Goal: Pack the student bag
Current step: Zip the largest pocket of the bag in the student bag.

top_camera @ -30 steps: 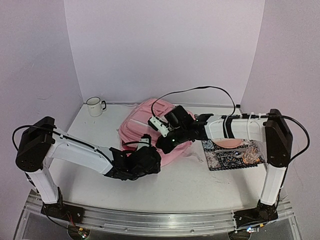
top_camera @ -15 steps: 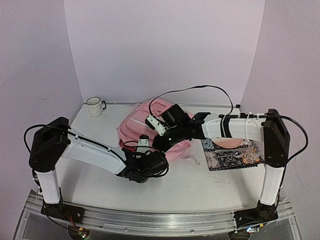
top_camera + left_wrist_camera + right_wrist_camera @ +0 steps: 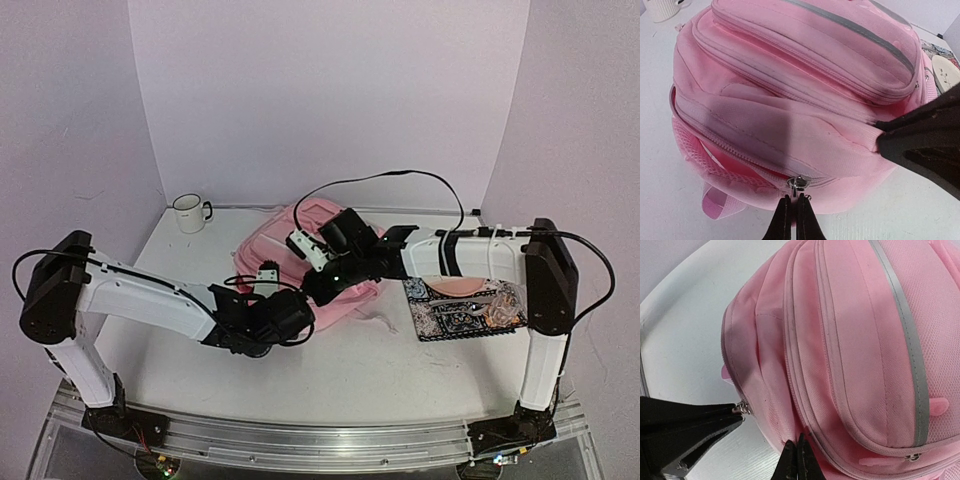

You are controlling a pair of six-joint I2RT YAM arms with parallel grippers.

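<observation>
The student bag [image 3: 272, 256], a pink backpack, lies flat mid-table, its top end toward the near edge. In the left wrist view its main zip [image 3: 725, 150] gapes on the left, showing pink lining. My left gripper [image 3: 795, 201] is shut on the metal zipper pull [image 3: 799, 183] at the bag's near rim; from above it sits at the bag's front edge [image 3: 300, 312]. My right gripper [image 3: 799, 444] is shut on a fold of the bag's fabric [image 3: 790, 430] just right of that pull [image 3: 744, 409], and its dark fingers [image 3: 920, 142] pinch the rim in the left wrist view.
A white mug [image 3: 188, 212] stands at the back left corner. A patterned pouch [image 3: 465, 308] with small items on it lies right of the bag, under the right arm. Purple walls enclose the white table [image 3: 380, 370].
My left gripper has closed onto the zipper pull. The left arm's wrist has shifted left along the bag's near edge. The right gripper has kept its pinch on the fabric.
</observation>
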